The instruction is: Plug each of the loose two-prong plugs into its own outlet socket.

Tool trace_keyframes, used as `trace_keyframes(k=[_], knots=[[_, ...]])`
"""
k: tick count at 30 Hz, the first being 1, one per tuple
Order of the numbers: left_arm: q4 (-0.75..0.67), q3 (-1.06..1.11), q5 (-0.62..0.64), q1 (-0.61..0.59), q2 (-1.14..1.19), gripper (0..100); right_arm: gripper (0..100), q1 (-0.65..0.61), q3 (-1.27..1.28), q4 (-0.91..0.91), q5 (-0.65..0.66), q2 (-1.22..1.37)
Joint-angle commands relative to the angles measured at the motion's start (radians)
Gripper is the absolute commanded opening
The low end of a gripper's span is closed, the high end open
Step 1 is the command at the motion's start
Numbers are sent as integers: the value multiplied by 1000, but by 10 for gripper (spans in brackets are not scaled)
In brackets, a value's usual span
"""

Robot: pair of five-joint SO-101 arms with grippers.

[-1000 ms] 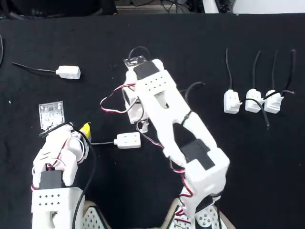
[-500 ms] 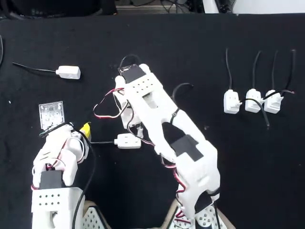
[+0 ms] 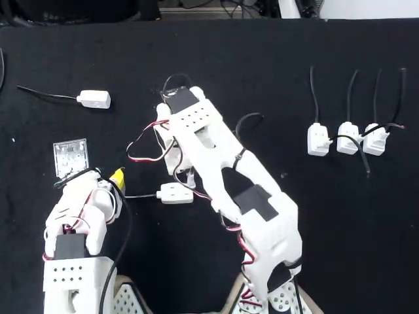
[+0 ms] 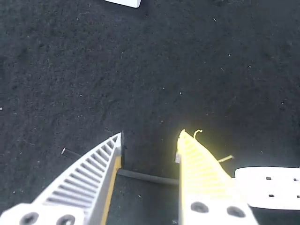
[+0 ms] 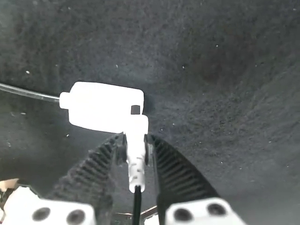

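Right pincer [image 5: 135, 143]: black ribbed fingers pinching a slim white plastic plug [image 5: 136, 171], whose tip I see touching the rounded white socket block [image 5: 101, 107] just ahead. Left pincer [image 4: 150, 139]: ribbed white and yellow fingers spread, straddling a thin black cord [image 4: 145, 176] on the felt-like black desk [image 4: 140, 61].

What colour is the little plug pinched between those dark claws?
The plug is white, clearest in the right wrist view.

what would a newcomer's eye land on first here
The big white right arm stretches across the middle, its gripper shut on a small white plug whose tip is at a white outlet socket. The left gripper sits open astride a black cord. Three white corded blocks line the right of the table.
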Motion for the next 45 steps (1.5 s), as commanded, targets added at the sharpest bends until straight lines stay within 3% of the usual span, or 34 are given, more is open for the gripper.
trace_keyframes(k=[1,19,45], knots=[[-8,-15,-6,-5,-9,191,12,-23,-18,28,-8,-87],[-12,-16,-6,-10,-9,191,13,-49,59,23,-20,-87],[-14,-21,-6,-8,-9,191,13,-110,64,-12,-364,-85]])
